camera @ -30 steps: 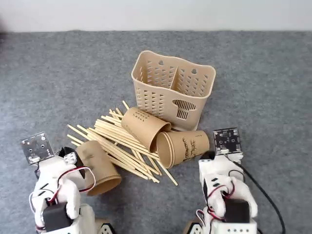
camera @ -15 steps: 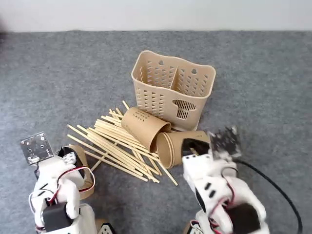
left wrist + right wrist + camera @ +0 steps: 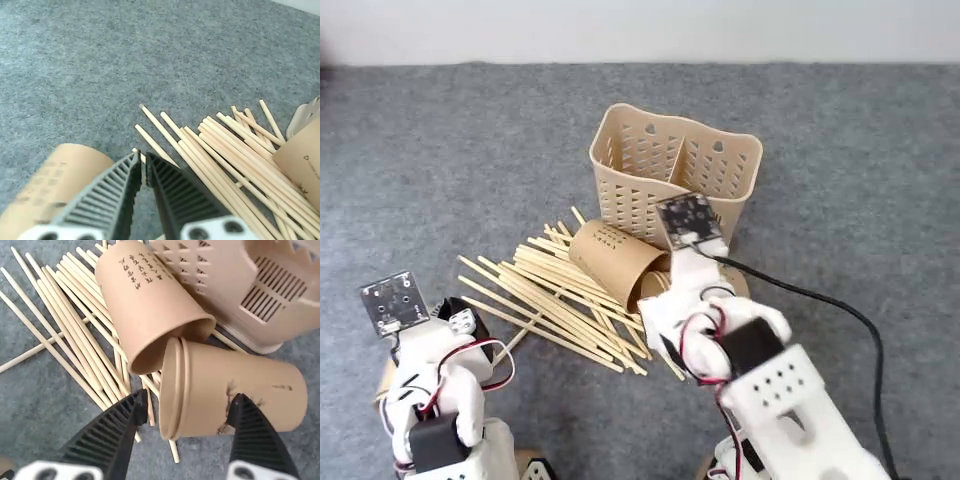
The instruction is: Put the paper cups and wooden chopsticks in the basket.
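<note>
Upright at the far middle of the grey felt table [image 3: 470, 150]: beige slotted basket [image 3: 638, 195], two compartments, opening up.

Just in front of it, on its side: lettered paper cup [image 3: 610, 255]. Long axis diagonal, base toward the far left, mouth toward the near right, lying on top of some sticks. Mouth right against the rim of the branch-print paper cup [image 3: 235, 382].

Branch-print paper cup also on its side, long axis roughly across the table. Mouth toward the stick pile, base away from it, close by the basket's foot. Rim doubled.

Wooden chopsticks [image 3: 545, 300] fanned loose on the felt, left of the cups. Most long axes near parallel, running far left to near right, a few crossed over the rest. Several ends tucked under the lettered paper cup.

Right gripper [image 3: 190, 397] over the branch-print paper cup, fingers spread wide, one outside the rim, the other across the body. Contact not clear.

Left gripper [image 3: 142, 156] low over the felt near the pile's left ends, fingers almost together, thin slit, nothing in it. Just beside its outer finger face: third paper cup [image 3: 57, 177], on its side, not gripped.

Black cable [image 3: 840, 312] trailing from the right arm [image 3: 770, 370] across the felt.
</note>
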`<state>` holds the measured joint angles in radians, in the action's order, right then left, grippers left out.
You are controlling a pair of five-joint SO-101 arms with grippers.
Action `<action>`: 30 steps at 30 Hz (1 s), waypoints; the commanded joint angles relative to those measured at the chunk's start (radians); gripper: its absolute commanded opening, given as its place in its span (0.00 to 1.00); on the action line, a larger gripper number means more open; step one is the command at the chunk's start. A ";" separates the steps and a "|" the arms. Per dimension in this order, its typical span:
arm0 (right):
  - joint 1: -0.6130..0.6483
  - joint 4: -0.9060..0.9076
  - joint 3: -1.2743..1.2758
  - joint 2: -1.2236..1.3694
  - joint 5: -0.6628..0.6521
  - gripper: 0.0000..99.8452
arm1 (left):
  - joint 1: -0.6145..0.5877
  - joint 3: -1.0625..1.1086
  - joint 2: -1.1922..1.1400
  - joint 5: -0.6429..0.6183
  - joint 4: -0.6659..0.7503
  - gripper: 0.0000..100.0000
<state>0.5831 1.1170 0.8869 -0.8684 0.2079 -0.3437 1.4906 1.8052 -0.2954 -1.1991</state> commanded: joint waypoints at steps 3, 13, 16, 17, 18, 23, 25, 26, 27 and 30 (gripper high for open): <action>0.005 -0.085 -0.057 0.134 -0.094 0.25 | -0.006 -0.007 0.015 -0.002 0.023 0.02; -0.125 -0.108 -0.057 0.209 -0.305 0.16 | -0.006 -0.007 0.015 0.000 0.023 0.02; -0.196 -0.108 -0.057 0.208 -0.368 0.04 | -0.006 -0.007 0.015 0.000 0.023 0.02; -0.220 -0.108 -0.057 0.206 -0.390 0.02 | -0.006 -0.007 0.015 0.000 0.023 0.02; -0.246 -0.108 -0.057 0.200 -0.405 0.01 | -0.006 -0.007 0.015 0.000 0.023 0.02; -0.358 -0.102 -0.057 0.070 -0.460 0.01 | -0.006 -0.005 0.015 0.000 0.021 0.02; -0.383 -0.096 -0.057 -0.004 -0.465 0.01 | -0.006 -0.005 0.015 0.000 0.021 0.02; -0.395 -0.093 -0.055 -0.036 -0.466 0.01 | -0.006 -0.005 0.015 0.000 0.021 0.02; -0.407 -0.079 -0.055 -0.065 -0.466 0.01 | -0.006 -0.005 0.015 0.000 0.021 0.02; -0.440 -0.022 -0.055 -0.136 -0.463 0.01 | -0.006 -0.005 0.015 0.000 0.020 0.02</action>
<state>0.1811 1.0526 0.8562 -0.9221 -0.2478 -0.3437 1.4906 1.8052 -0.2954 -1.1991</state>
